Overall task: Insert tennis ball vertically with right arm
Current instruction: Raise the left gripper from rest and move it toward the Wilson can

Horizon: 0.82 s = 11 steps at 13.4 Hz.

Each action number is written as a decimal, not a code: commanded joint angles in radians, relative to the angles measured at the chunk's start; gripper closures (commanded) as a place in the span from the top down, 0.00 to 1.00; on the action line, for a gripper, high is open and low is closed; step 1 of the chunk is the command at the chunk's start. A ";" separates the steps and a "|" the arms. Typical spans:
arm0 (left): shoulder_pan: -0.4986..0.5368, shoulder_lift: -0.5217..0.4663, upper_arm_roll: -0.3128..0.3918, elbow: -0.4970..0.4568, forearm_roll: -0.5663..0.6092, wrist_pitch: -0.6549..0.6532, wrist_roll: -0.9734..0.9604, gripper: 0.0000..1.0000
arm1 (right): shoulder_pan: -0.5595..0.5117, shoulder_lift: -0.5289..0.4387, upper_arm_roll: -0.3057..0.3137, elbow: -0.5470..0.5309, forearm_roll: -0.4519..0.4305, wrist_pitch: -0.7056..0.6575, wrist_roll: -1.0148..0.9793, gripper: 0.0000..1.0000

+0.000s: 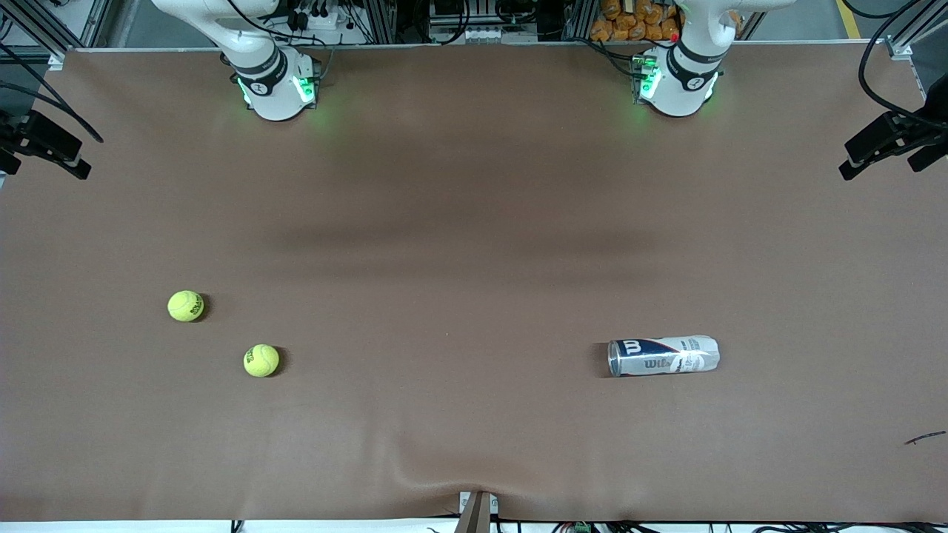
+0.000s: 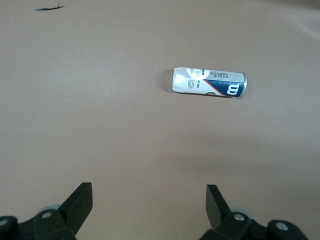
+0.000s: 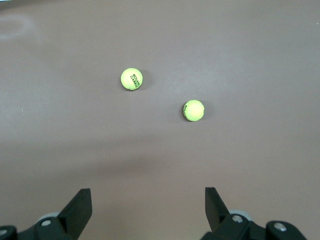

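Right arm (image 1: 263,74): stood at its base, upper left of the front view, drawn back from the table's middle; waited.
Right gripper (image 3: 148,212): hung above bare brown table, fingers spread wide, nothing between them; both black fingertips (image 3: 80,205) seen at the lower edge of the right wrist view.
First tennis ball (image 1: 186,306): yellow-green, lay on the table at the middle left of the front view, toward the right arm's end; black lettering on it.
Second tennis ball (image 1: 261,360): same colour, lay near the first, apart from it, lower in the front view, so nearer to the front camera.
Tennis ball can (image 1: 663,356): lay on its side at the lower right of the front view, toward the left arm's end, well apart from both balls; white, blue and red label, metal rim at the end turned toward the balls.
Left arm (image 1: 685,78): stood at its base, upper right of the front view; waited too.
Left gripper (image 2: 149,212): hung above bare table, fingers wide apart, empty; can seen farther off in the left wrist view.
Table (image 1: 474,222): covered in brown cloth.
Small dark scrap (image 1: 924,438): lay near the lower right edge of the front view.
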 commanded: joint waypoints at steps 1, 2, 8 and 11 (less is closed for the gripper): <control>-0.008 0.019 -0.008 0.028 0.007 -0.020 0.014 1.00 | -0.025 0.006 0.020 0.016 -0.008 -0.011 -0.009 1.00; -0.011 0.025 -0.008 0.033 0.009 -0.020 0.011 1.00 | -0.025 0.006 0.020 0.016 -0.008 -0.011 -0.009 1.00; -0.013 0.031 -0.009 0.033 0.019 -0.021 0.012 1.00 | -0.027 0.006 0.019 0.016 -0.008 -0.012 -0.009 1.00; -0.026 0.036 -0.023 0.030 0.010 -0.020 0.014 1.00 | -0.025 0.006 0.019 0.016 -0.008 -0.012 -0.009 1.00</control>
